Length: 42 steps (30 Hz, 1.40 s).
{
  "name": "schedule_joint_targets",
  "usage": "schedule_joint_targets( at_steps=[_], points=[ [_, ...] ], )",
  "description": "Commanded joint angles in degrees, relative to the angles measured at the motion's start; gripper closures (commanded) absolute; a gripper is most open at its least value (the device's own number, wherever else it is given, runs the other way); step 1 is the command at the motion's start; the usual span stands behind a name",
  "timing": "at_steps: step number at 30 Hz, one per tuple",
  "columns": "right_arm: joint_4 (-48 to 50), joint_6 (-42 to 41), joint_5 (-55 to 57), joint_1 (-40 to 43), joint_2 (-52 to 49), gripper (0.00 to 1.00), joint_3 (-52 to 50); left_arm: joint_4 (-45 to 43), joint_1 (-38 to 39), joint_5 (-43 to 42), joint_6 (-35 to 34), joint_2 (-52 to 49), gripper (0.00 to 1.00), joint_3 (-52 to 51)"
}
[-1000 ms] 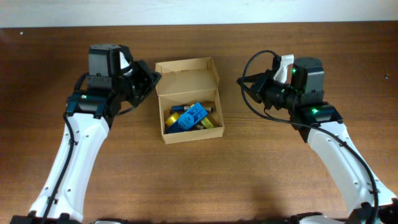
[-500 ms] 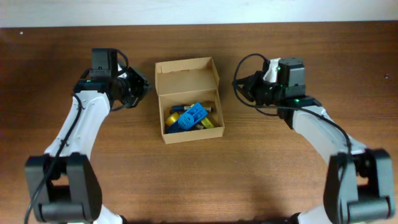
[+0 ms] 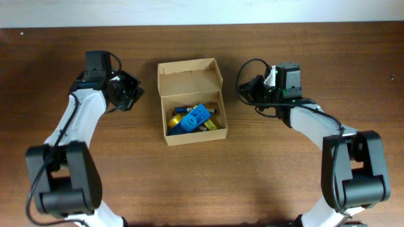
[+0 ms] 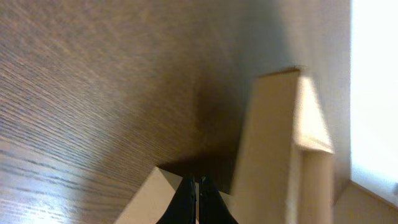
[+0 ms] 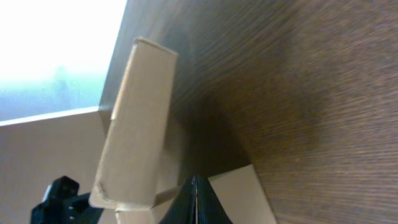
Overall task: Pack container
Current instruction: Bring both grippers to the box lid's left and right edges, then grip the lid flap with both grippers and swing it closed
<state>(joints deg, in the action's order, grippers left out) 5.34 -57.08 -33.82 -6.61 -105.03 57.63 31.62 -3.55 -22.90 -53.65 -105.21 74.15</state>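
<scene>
**Box open and filled, both grippers shut and empty**

Dark wood-grain tabletop (image 3: 252, 176) fills the overhead view, with a pale strip of wall along the far edge. Near its middle sits the container (image 3: 196, 136). Its flap lid (image 3: 189, 77) is hinged back toward the far edge, leaving the inside open from above. Inside lie a blue plastic case (image 3: 192, 118) and some yellow pieces (image 3: 213, 124) partly under it.

The 2 arms flank the box, with the left gripper (image 3: 134, 94) just to its left and the right gripper (image 3: 246, 90) just to its right. Each is turned toward the raised flap. Both wrist views show the fingertips pressed together with nothing between them. Closed tips at the flap's 2 ends look better suited to nudging the lid over than to grasping. With goods already inside, closing appears to be the step left.
</scene>
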Motion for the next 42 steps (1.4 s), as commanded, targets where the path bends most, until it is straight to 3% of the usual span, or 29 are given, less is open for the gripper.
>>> schedule_joint_targets(
  at_steps=[1, 15, 26, 33, 42],
  points=[
    [1.2, -1.2, 2.7, 0.2, -2.1, 0.96, 0.6, -1.0, -0.2, -0.2, -1.7, -4.6, 0.98, 0.8],
    [4.3, -5.0, 2.6, -5.0, -13.3, 0.96, 8.6, -10.2, 2.6, -7.8, -5.7, -11.8, 0.98, 0.8],
    [7.2, -4.7, 2.4, -5.9, -14.4, 0.97, 10.1, -16.8, 4.9, -7.8, -7.2, -11.9, 0.98, 0.8],
    [10.1, -0.1, 0.1, -6.9, -14.4, 0.96, 10.1, -19.8, 4.9, -9.5, -7.1, -11.9, 0.98, 0.8],
    [18.2, 5.0, -5.7, -6.7, -14.3, 0.96, 10.2, -21.2, 4.9, -12.5, -0.6, -11.9, 0.98, 0.8]
  ],
)
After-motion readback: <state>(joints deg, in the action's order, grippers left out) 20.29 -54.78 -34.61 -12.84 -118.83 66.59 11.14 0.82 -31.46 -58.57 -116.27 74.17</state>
